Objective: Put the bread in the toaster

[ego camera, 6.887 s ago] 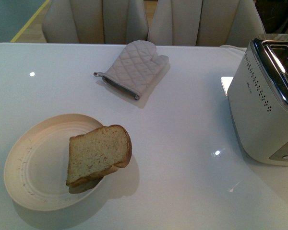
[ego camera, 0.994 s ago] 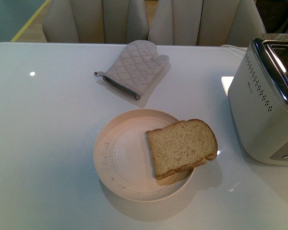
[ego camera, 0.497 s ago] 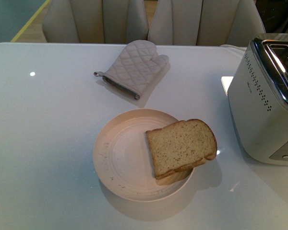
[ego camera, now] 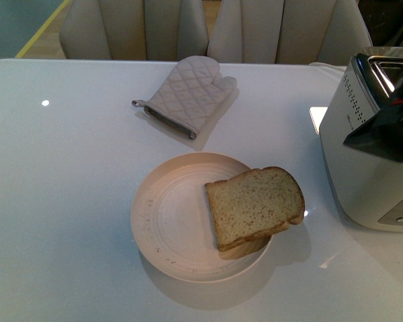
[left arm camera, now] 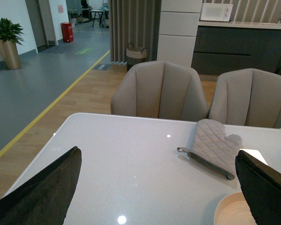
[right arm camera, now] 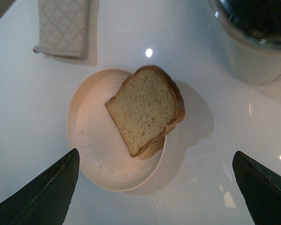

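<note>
1. Right gripper (right arm camera: 154,153): spread wide, with nothing held. Hangs by the toaster, slanted toward the bread (right arm camera: 145,108), both dark tips well clear of it on either side.
2. In the front view, shows only as a dark wedge at the right edge, in front of the upper side of the toaster (ego camera: 363,174) and covering part of its chrome top.
3. Left gripper (left arm camera: 158,152): also wide open and empty. Sits above the near part of the table (left arm camera: 131,154), facing the far edge.
4. Bread: lies on the half of the plate (ego camera: 144,221) nearer the toaster, crust corner overhanging the rim on that side. Near the toaster but not touching it, and not in any slot.
5. Plate: pale and round, toward the front of the white table, bare on the half away from the toaster.
6. Toaster: white and boxy, at the table's right side, with rows of dark dots on its flank and a silver button panel low on the near corner.
7. Oven mitt (ego camera: 188,94): quilted beige, flat on the table beyond the plate and well apart from it.
8. Behind the far edge, two beige chairs (ego camera: 134,30) side by side.
</note>
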### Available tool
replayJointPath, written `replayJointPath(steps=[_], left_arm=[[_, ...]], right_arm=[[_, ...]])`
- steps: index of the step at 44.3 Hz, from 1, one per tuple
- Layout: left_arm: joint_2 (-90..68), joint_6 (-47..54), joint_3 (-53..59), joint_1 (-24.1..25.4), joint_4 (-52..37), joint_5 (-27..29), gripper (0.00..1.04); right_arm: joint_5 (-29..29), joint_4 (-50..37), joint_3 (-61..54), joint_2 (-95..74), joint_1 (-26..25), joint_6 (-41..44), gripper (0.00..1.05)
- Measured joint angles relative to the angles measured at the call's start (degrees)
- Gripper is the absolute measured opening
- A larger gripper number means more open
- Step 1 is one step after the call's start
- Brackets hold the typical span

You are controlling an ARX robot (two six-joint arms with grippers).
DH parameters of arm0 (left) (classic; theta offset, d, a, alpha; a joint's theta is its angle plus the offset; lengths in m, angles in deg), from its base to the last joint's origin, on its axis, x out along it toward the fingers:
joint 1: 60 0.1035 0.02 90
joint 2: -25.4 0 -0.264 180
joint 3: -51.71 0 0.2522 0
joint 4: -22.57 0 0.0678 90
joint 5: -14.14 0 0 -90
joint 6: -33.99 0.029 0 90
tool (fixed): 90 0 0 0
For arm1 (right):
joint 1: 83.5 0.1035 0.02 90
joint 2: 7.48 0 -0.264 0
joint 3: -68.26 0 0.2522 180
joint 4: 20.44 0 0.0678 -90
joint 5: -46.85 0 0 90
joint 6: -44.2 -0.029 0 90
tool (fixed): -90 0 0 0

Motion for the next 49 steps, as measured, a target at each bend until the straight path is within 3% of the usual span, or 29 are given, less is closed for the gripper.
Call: replayJointPath(steps=[28, 49], left_arm=[[0.0, 0.0, 0.0, 0.0, 0.0, 0.0, 0.98], [0.0, 0.0, 0.0, 0.0, 0.0, 0.0, 0.98]], right_arm=[[-6.1, -26.8, 0.6, -34.4, -2.1, -0.2, 0.96], [-8.8, -33.0, 9.2, -46.8, -2.4, 0.1, 0.96]])
